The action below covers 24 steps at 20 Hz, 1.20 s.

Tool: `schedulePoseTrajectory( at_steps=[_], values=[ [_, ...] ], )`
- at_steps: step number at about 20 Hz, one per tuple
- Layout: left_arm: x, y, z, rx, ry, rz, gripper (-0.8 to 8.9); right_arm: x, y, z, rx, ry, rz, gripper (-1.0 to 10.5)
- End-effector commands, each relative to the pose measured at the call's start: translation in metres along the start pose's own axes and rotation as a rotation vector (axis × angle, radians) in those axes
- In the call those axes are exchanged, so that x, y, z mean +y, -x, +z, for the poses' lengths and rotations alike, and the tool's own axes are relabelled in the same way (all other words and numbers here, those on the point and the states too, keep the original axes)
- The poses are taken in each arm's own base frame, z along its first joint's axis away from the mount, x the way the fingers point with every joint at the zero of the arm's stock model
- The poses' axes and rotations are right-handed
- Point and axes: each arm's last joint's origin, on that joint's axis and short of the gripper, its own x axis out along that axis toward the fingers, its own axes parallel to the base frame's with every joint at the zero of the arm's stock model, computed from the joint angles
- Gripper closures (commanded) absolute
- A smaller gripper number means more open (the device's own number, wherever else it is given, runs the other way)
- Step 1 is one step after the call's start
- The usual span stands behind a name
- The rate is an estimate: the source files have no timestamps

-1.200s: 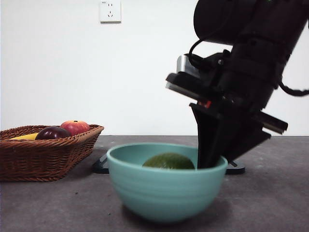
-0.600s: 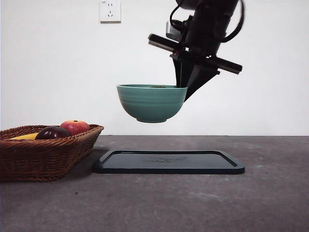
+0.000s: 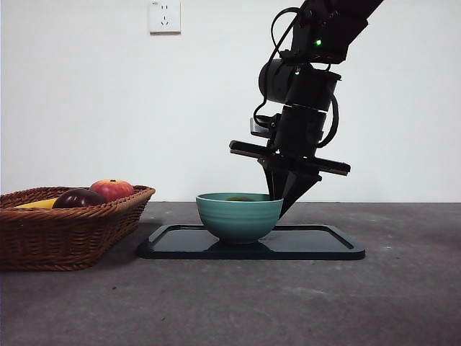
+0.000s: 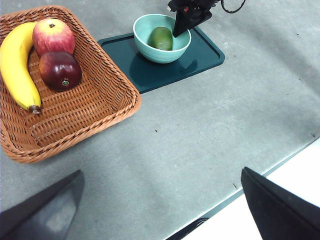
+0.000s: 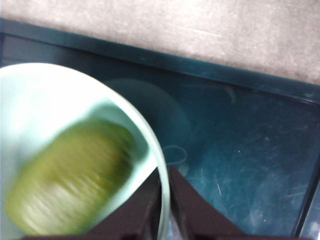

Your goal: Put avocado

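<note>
The avocado, dark olive-green and oval, lies inside a teal bowl. The bowl sits on a dark tray. My right gripper reaches down from above and is shut on the bowl's rim, one jaw inside and one outside. It also shows in the left wrist view as the right gripper. My left gripper hangs high over the table's near edge, open and holding nothing.
A wicker basket stands left of the tray. It holds a red apple, a dark maroon fruit and a banana. Bare grey table lies in front of the tray.
The right gripper lifted the bowl with the avocado from the table's front, carried it high and back, then lowered it onto the tray.
</note>
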Motion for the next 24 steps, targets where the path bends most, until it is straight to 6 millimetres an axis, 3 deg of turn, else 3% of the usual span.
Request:
schedulePoseTrajectory(
  at_steps=[1,3,5,7,9,10,13,16,20,24],
  values=[
    [0.000,0.001,0.002,-0.013,-0.004,-0.008,3.14,0.003,-0.011,0.002,0.010,0.026,-0.005,8.0],
    [0.000,0.001,0.002,-0.013,-0.004,-0.008,3.14,0.000,-0.006,0.003,0.007,0.019,-0.011,6.3],
    [0.000,0.001,0.002,-0.014,-0.003,-0.008,3.14,-0.001,0.015,0.008,-0.048,0.019,-0.022,5.7],
    [-0.001,0.001,0.004,-0.030,0.002,-0.015,3.14,0.001,0.049,0.009,-0.111,0.035,-0.014,5.5],
    [-0.002,0.001,0.007,-0.062,0.013,-0.028,3.14,0.004,0.087,-0.001,-0.121,0.073,-0.039,3.8],
    [-0.003,0.002,0.008,-0.078,0.018,-0.034,3.14,0.006,0.107,-0.010,-0.116,0.087,-0.061,3.5],
    [-0.003,0.002,0.010,-0.089,0.022,-0.038,3.14,0.005,0.156,-0.040,-0.108,0.108,-0.149,3.5],
    [-0.004,0.002,0.011,-0.099,0.025,-0.042,3.14,-0.001,0.189,-0.077,-0.144,0.119,-0.183,3.5],
    [-0.004,0.002,0.011,-0.099,0.025,-0.042,3.14,-0.020,0.212,-0.141,-0.163,0.121,-0.175,3.5],
    [-0.004,0.002,0.011,-0.099,0.025,-0.042,3.14,-0.039,0.219,-0.206,-0.219,0.137,-0.145,3.5]
  ],
)
